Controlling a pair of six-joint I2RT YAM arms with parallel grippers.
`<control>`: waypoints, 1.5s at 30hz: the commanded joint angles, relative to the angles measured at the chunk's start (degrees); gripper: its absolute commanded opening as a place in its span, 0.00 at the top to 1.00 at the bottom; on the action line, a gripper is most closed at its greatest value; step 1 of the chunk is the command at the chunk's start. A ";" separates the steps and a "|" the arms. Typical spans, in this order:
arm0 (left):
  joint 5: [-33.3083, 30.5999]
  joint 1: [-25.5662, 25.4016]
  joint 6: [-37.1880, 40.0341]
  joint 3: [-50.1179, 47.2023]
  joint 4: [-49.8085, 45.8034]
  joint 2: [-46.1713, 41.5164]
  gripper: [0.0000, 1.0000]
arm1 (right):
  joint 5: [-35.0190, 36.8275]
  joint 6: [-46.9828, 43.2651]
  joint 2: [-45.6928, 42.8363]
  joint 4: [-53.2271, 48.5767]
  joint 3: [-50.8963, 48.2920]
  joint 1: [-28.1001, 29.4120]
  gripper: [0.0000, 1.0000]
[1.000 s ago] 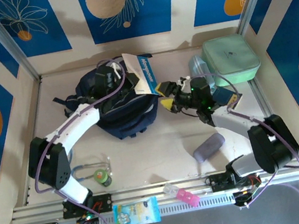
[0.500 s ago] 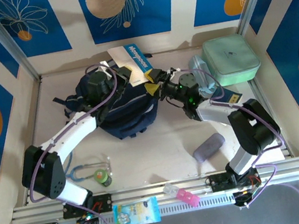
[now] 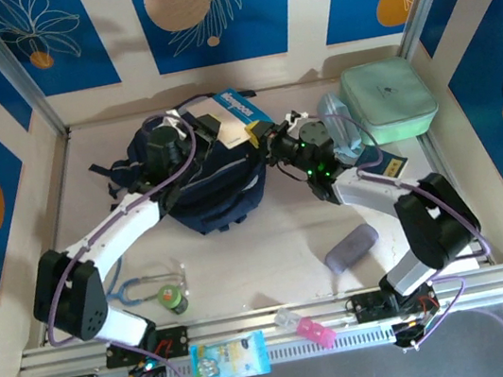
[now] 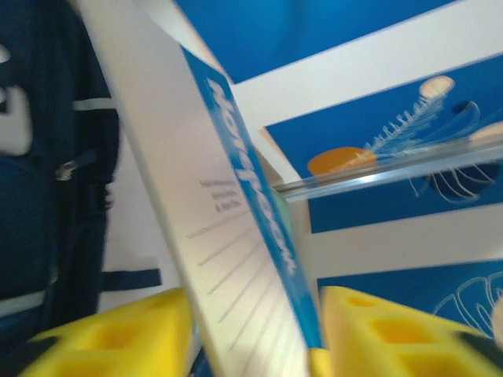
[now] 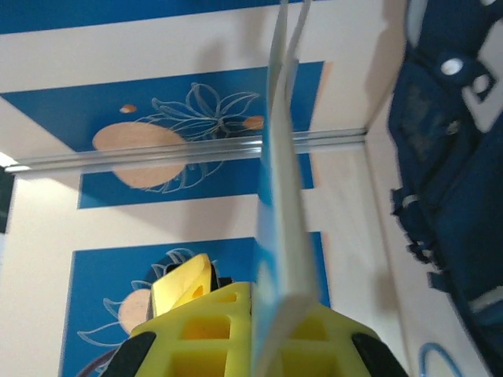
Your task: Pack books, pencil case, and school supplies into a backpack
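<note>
**Observer 1:** Since a second ago, the blue-and-white notebook (image 3: 236, 112) has shifted slightly over the top of the backpack (image 3: 213, 190). The right gripper (image 5: 271, 342) has come in leftward with it. Grip status?

**Observer 2:** Only the right is clamped. In the left wrist view, the left gripper (image 4: 255, 334) has its yellow pads (image 4: 118, 342) wide apart on either side of the notebook. In the right wrist view, the book's edge is pinched between that gripper's pads.

**Observer 1:** Is the lower edge inside the bag?

**Observer 2:** Cannot tell. From overhead, the left arm's wrist (image 3: 168, 147) and the notebook itself cover the backpack's opening. The left wrist picture is blurred and the lettering on the blue strip is smeared. A navy panel with pale trim shows at its left.

**Observer 1:** Other books?

**Observer 2:** A dark book with a yellow corner (image 3: 389, 165) lies flat, partly under the right forearm (image 3: 377, 193).

**Observer 1:** Clearances?

**Observer 2:** The notebook's far corner is near the back wall (image 3: 290, 68). The mint-green case (image 3: 391, 99) sits just beside the right arm, on its far side. Open table (image 3: 278, 232) lies in front of the backpack, as far as the grey pouch (image 3: 351, 247).
</note>
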 commanded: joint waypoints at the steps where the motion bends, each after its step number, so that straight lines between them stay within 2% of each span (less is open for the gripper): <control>1: -1.82 1.51 10.74 -1.89 -11.15 -4.02 0.36 | 3.35 -8.56 -6.75 -11.98 0.90 -1.13 1.00; 4: -1.93 2.11 24.09 -1.27 -20.16 -5.05 0.15 | 3.21 -15.01 -10.58 -19.44 1.04 -2.26 1.00; 7: 0.93 2.09 41.18 3.20 -31.04 -2.93 0.02 | 2.90 -20.30 -14.20 -25.50 0.09 -3.71 1.00; 10: 1.53 2.07 55.75 9.10 -42.20 1.85 0.00 | 2.50 -23.76 -17.44 -30.03 -1.50 -5.56 1.00; 13: 1.61 1.95 66.94 14.31 -49.49 7.37 0.01 | 1.98 -25.69 -20.30 -33.28 -3.48 -7.40 1.00; 17: 3.57 1.44 81.89 20.70 -58.98 13.97 0.11 | 1.81 -26.66 -24.11 -35.50 -6.36 -9.01 1.00; 18: 0.23 0.63 84.62 22.13 -60.98 15.53 0.12 | 2.22 -26.81 -25.29 -34.96 -7.57 -9.11 1.00; 19: -3.17 0.13 86.24 23.62 -62.24 16.89 0.13 | 2.65 -26.73 -26.36 -34.54 -8.62 -9.13 1.00; 21: -5.68 0.01 88.46 26.56 -64.63 19.38 0.14 | 2.83 -26.64 -27.99 -34.37 -9.81 -9.24 1.00; 28: -9.78 -1.40 94.05 32.82 -68.90 26.97 0.15 | 1.73 -25.84 -29.07 -35.21 -10.81 -9.87 1.00; 31: -12.39 -2.41 95.76 33.98 -69.19 29.65 0.20 | 1.32 -25.17 -29.09 -34.73 -11.27 -10.06 1.00; 35: -15.74 -3.64 96.86 34.05 -66.63 31.05 0.36 | 1.00 -24.76 -29.24 -34.63 -11.62 -10.29 1.00; 40: -19.98 -3.90 97.15 34.35 -63.40 30.24 0.65 | 1.15 -24.78 -30.35 -35.26 -12.22 -10.54 1.00; 45: -14.57 -3.94 96.51 36.14 -64.20 26.40 0.80 | 2.56 -26.96 -31.80 -37.37 -12.42 -10.54 1.00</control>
